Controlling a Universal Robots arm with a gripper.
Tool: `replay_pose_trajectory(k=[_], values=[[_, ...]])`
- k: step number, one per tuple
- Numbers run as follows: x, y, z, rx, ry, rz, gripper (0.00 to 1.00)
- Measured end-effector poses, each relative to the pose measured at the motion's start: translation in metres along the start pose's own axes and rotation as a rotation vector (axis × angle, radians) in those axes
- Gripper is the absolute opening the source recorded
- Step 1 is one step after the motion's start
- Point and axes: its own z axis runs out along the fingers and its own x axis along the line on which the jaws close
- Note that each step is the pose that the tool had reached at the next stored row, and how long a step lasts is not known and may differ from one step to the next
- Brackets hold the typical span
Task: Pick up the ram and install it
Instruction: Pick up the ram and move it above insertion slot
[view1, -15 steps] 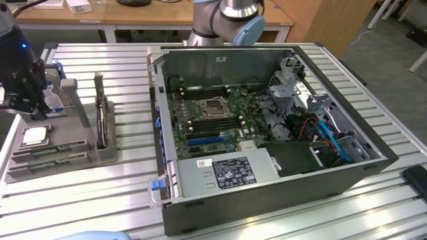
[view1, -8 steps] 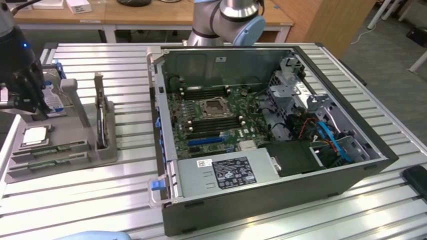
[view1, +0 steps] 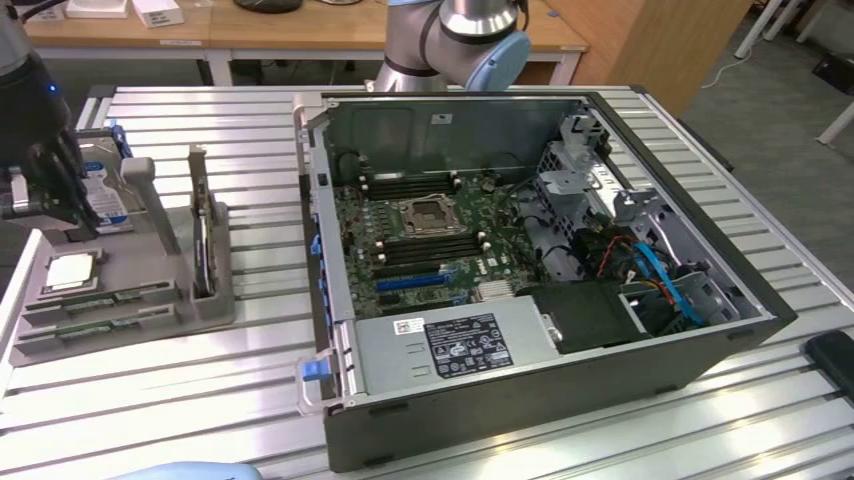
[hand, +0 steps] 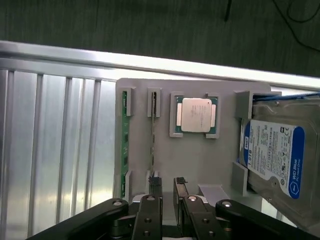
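Two green ram sticks stand on edge in slots of the grey holder (hand: 200, 160). One ram stick (hand: 124, 140) is in the outer slot and a thinner-looking ram stick (hand: 152, 135) is in the slot beside the silver processor chip (hand: 197, 115). In the exterior view these ram sticks (view1: 100, 300) lie at the holder's near end. My gripper (hand: 168, 187) hovers over the holder's edge, open by a narrow gap with nothing between its fingers. One fingertip (hand: 156, 186) lines up with the inner ram stick. At the exterior view's left the gripper (view1: 34, 195) hangs over the hard drive end.
The blue-labelled hard drive (hand: 275, 160) leans in the holder (view1: 134, 330) next to the chip. An open computer case (view1: 534, 400) with its motherboard (view1: 427, 230) fills the table's middle. An upright plate (view1: 200, 230) stands on the holder's case side. The slatted table (view1: 160, 400) runs around both.
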Motion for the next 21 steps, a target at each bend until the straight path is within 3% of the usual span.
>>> replay_pose_trajectory(k=[8,12,17,21], values=[[0.002,0.0004,0.0044,-0.0005,0.0012,-0.001,0.24],[0.007,0.0011,0.0084,-0.002,0.0011,-0.004,0.24],[0.014,0.0028,0.0122,-0.0088,0.0006,-0.007,0.24],[0.024,0.0053,0.0145,-0.0095,0.0004,-0.008,0.24]])
